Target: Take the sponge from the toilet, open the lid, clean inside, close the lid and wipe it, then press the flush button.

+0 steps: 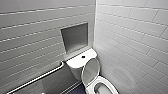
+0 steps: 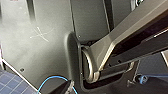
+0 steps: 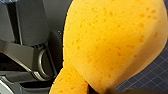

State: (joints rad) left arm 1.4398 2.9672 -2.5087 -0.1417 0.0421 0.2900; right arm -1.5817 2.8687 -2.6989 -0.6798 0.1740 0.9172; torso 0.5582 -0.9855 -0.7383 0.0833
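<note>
The white toilet (image 1: pixel 107 83) stands in the corner of the room, low in the head view. Its lid (image 1: pixel 90 71) is raised and leans back against the tank (image 1: pixel 77 62), so the bowl is open. The dark round flush button (image 1: pixel 83 57) sits on the tank top. In the right wrist view the orange sponge (image 3: pixel 112 42) looms very close, pinched narrow at one end where my right gripper (image 3: pixel 96 89) is shut on it. The left wrist view looks onto my own dark body panels and arm link, and nothing shows held there.
Grey tiled walls close in on both sides of the toilet. A square niche (image 1: pixel 75 37) is set in the wall above the tank. A metal grab rail (image 1: pixel 37 77) runs along the left wall. The floor (image 1: pixel 76 90) has dark blue tiles.
</note>
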